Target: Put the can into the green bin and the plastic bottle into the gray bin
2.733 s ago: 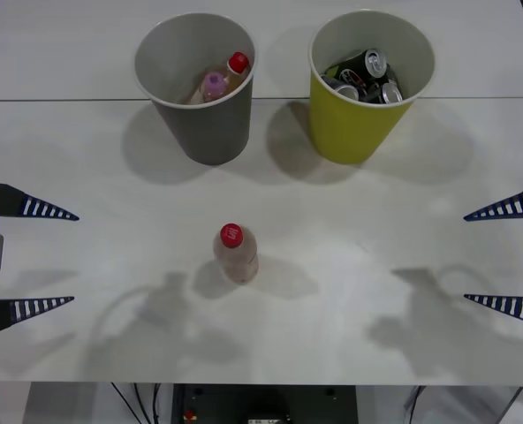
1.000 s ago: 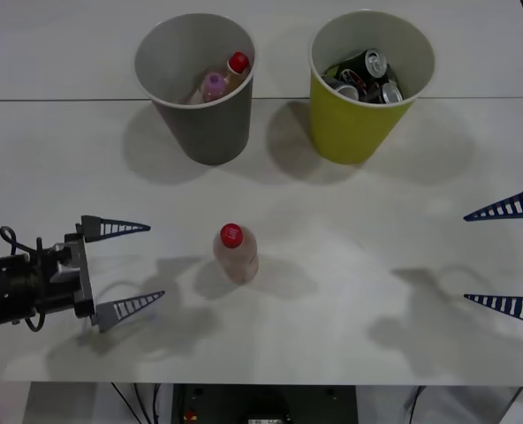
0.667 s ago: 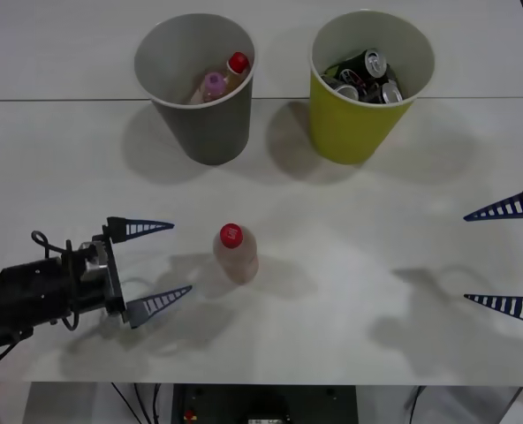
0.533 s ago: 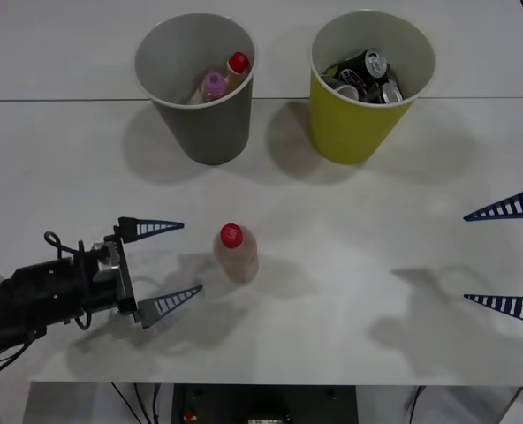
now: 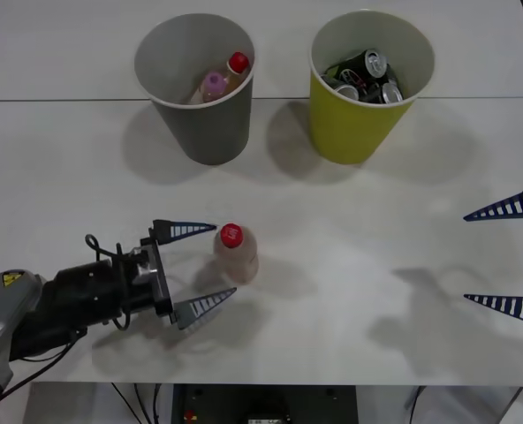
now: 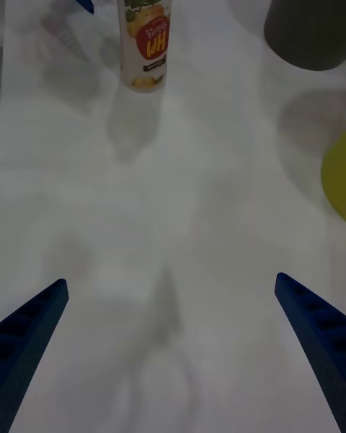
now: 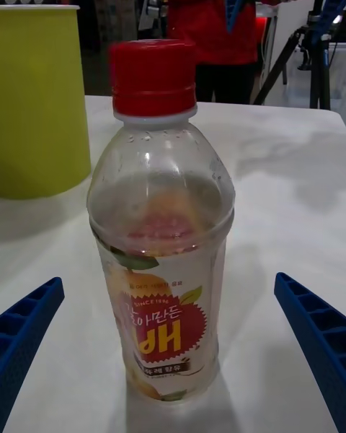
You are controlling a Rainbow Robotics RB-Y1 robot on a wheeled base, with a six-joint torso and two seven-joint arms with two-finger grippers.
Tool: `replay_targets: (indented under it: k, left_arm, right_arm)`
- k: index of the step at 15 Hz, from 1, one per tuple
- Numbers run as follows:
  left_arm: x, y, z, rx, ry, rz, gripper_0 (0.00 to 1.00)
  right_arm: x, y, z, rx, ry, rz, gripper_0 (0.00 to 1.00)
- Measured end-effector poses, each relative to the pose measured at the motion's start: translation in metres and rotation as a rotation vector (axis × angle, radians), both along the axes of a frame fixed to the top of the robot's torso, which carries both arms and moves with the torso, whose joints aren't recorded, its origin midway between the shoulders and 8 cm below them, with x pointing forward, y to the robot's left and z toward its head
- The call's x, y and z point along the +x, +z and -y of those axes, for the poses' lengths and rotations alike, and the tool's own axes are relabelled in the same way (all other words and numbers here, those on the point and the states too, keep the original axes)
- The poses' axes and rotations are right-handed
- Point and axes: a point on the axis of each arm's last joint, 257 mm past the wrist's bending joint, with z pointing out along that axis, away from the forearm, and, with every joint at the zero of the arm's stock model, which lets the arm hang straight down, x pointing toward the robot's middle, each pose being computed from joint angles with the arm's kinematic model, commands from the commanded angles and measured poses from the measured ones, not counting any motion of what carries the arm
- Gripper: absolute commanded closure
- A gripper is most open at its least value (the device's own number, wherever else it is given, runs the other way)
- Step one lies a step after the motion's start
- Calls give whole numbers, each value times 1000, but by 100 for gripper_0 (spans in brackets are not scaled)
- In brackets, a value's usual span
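The plastic bottle (image 5: 235, 253) stands upright on the white table, red cap up, with a yellow-orange label (image 7: 167, 326); it also shows in the right wrist view (image 6: 146, 32). My left gripper (image 5: 200, 268) is open, its blue fingertips on either side of the bottle's left edge, not touching it. At the table's right edge my right gripper (image 5: 504, 258) waits open. The gray bin (image 5: 196, 88) at the back holds a red-capped and a pink-capped bottle. The green bin (image 5: 367, 84) beside it holds several cans (image 5: 366, 75).
A seam in the table (image 5: 67, 100) runs across behind the two bins. Bare white tabletop lies between the bottle and the bins and between the bottle and my right gripper.
My left arm has moved right across the table from the left edge, bringing its open fingers up to the bottle. The bottle, the bins and my right gripper have stayed put.
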Motion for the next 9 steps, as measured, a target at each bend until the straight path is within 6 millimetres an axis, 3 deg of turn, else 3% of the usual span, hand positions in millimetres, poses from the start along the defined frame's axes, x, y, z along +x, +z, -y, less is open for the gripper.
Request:
replay_targets:
  k: [9]
  left_arm:
    - [14, 2, 35, 35, -23, 27, 0]
  right_arm:
    - [0, 0, 0, 0, 0, 0, 0]
